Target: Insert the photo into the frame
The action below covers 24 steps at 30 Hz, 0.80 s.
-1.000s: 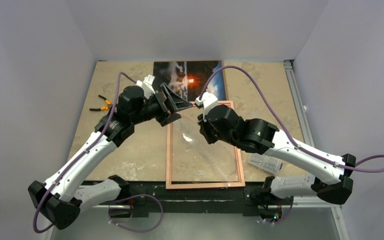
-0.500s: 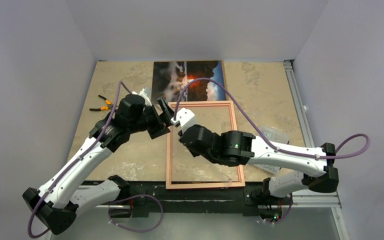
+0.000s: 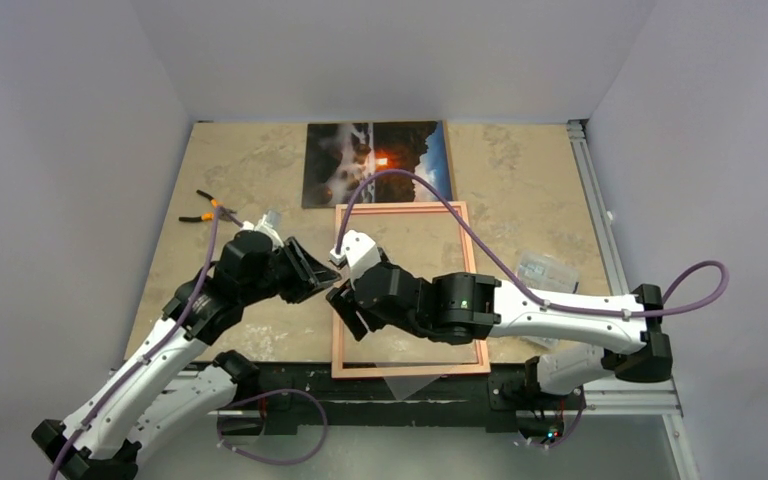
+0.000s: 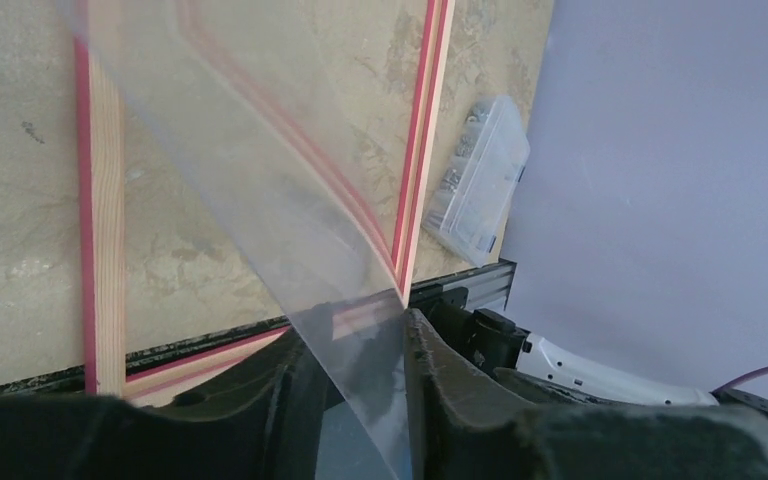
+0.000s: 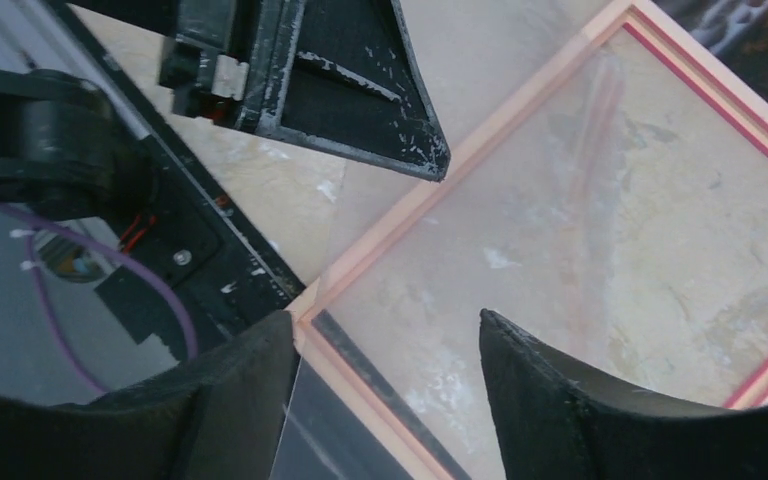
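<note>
The top external view alone gives the full layout. The photo (image 3: 378,163) lies flat and picture side up at the far middle of the worktop (image 3: 260,170). Its long axis runs left to right, and its near edge is just at the far edge of the frame (image 3: 468,262). The frame lies flat with its long axis running near to far and its near edge at the worktop's front.

Both claws meet over the frame's near left part, the left claw (image 3: 322,283) beside the right claw (image 3: 348,312).

Only the left wrist view shows the clear sheet (image 4: 260,150) plainly. It rises curved off the frame (image 4: 107,250), whose tan wood face is up with a pink line along the inner edge. A corner of the sheet sits in the narrow gap of the left claw (image 4: 360,335). Whether its fingers (image 4: 440,390) press on the sheet cannot be told.

The right wrist view shows the right claw (image 5: 383,320) spread wide over the frame's corner (image 5: 460,160), holding nothing. A finger of the left claw (image 5: 360,90) is above it, and a dark corner of the photo (image 5: 750,40) shows at the edge.

Yellow-handled pliers (image 3: 205,208) lie at the left. A clear plastic box (image 3: 545,270) sits right of the frame. The arms hide much of the frame's left side.
</note>
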{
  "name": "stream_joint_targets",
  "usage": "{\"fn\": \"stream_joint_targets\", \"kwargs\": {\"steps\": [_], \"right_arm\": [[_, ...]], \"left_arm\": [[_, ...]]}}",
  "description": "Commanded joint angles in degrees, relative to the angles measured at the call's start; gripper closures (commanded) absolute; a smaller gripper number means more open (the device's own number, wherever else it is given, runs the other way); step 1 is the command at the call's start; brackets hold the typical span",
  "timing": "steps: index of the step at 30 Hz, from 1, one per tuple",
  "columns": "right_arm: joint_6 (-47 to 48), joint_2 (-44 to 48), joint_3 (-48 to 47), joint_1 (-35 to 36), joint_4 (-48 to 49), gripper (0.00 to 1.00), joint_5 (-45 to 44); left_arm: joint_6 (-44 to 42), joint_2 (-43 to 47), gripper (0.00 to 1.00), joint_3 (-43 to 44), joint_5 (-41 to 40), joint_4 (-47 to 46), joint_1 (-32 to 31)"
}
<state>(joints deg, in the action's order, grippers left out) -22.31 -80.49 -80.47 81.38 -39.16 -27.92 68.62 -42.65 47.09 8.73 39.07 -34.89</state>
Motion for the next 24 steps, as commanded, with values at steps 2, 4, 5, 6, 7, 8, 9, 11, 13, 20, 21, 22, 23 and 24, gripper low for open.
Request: {"fn": "stream_joint_targets", "kwargs": {"steps": [2, 4, 5, 6, 7, 8, 9, 11, 13, 20, 21, 22, 23, 24], "right_arm": [[-3.0, 4.5, 1.7, 0.1, 7.7, 0.30, 7.6], [-3.3, 4.9, 1.5, 0.0, 7.8, 0.26, 8.0], [-3.4, 5.1, 1.3, -0.1, 7.7, 0.25, 8.1], [-3.6, 5.3, 1.2, -0.3, 7.5, 0.23, 8.3], [-3.8, 5.4, 1.0, -0.7, 7.3, 0.22, 8.6], [-4.1, 5.6, 0.9, -1.4, 7.1, 0.22, 9.1], [-4.5, 5.8, 0.8, -2.3, 7.0, 0.21, 10.6], [-5.8, 6.3, 1.2, -5.3, 6.9, 0.21, 14.5], [-6.9, 7.3, 2.6, -9.6, 7.7, 0.20, 20.7], [-6.3, 12.9, 8.7, -26.1, 8.7, 0.13, 33.7], [-5.7, 13.9, 9.4, -28.9, 8.5, 0.10, 35.5], [-5.2, 15.0, 10.2, -31.3, 8.4, 0.05, 37.0], [-4.8, 16.2, 11.1, -33.9, 8.4, 0.02, 38.4], [-4.4, 17.3, 12.0, -37.2, 8.6, 0.02, 40.3]], "left_arm": [[2.1, 3.2, 0.80, -2.8, -3.3, -2.2, -0.1], [1.9, 3.7, 0.86, -2.8, -4.6, -1.1, -0.1], [1.6, 4.0, 0.87, -2.8, -4.9, -0.8, -0.1], [1.4, 4.1, 0.89, -2.8, -5.3, -0.6, -0.1], [1.2, 4.4, 0.91, -2.8, -5.5, -0.6, -0.1], [0.7, 4.6, 0.94, -2.7, -5.7, -0.6, -0.1], [0.2, 4.8, 0.97, -2.6, -6.0, -0.5, -0.1], [-0.7, 5.4, 1.00, -2.0, -6.5, -0.3, -0.1], [-2.0, 6.5, 1.00, -1.4, -6.5, -1.2, -0.1], [-9.1, 9.1, 1.00, 2.7, -2.6, -7.5, -0.1], [-9.9, 9.2, 1.00, 3.5, -1.8, -8.0, -0.1], [-10.6, 9.2, 1.00, 4.0, -1.0, -8.6, -0.1], [-11.1, 9.2, 1.00, 4.5, -0.2, -9.1, -0.1], [-11.4, 9.4, 1.00, 4.7, 0.5, -10.0, -0.1]]}}
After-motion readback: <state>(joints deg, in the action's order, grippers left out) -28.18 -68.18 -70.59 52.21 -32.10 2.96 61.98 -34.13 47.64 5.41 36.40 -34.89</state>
